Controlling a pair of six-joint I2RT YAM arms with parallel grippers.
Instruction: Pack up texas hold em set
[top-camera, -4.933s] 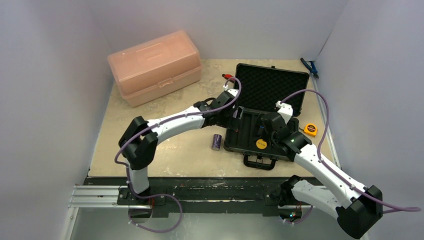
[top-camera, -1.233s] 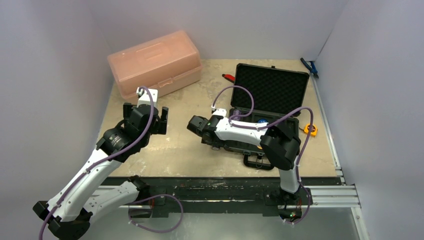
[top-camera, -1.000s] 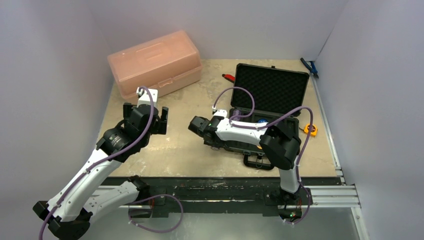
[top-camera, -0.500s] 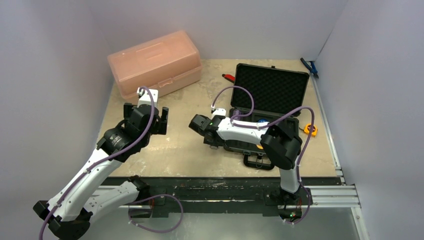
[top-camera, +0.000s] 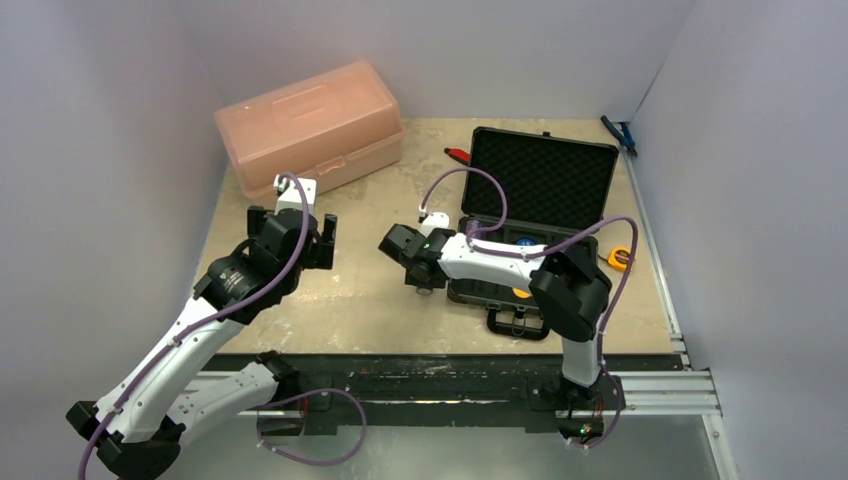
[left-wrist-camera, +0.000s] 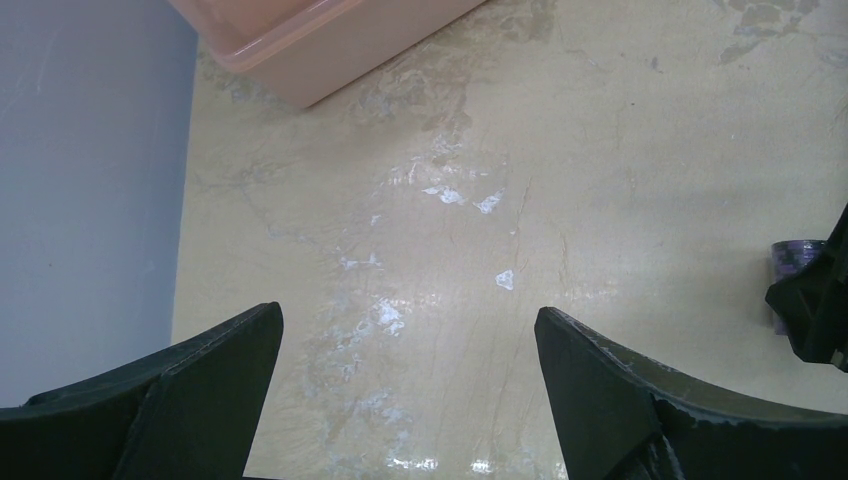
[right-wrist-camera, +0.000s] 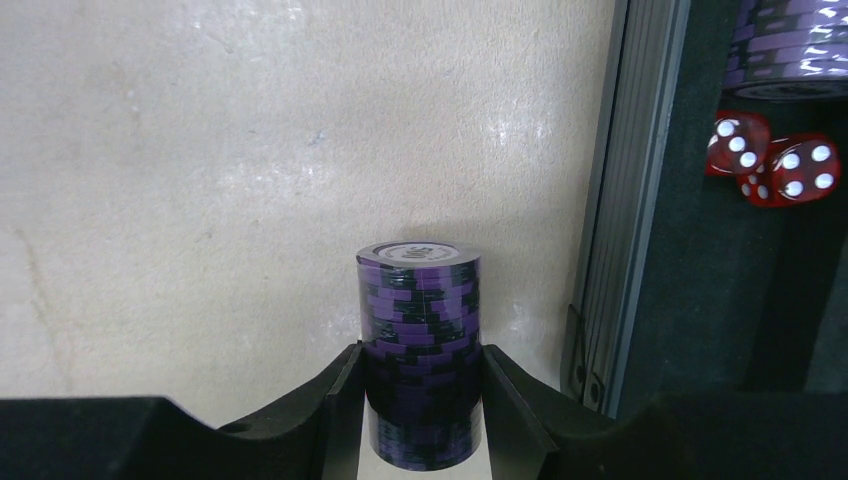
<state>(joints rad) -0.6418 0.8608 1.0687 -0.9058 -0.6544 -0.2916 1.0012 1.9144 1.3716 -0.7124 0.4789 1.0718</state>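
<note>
The black case lies open at the table's right, with its foam lid up. My right gripper is shut on a purple chip stack, just left of the case's grey rim. From above, the right gripper covers that stack. Inside the case lie a second purple stack, two red dice and an orange disc. My left gripper hangs open over bare table to the left and holds nothing. The left gripper stands well apart from the case.
A translucent pink box stands at the back left, near the left gripper. A yellow tape measure lies right of the case. A red-handled tool and a blue tool lie near the back wall. White walls close in three sides.
The right gripper's jaws have narrowed onto the purple stack, and its wrist has shifted left and down. The left arm has moved up and left, away from the case.
</note>
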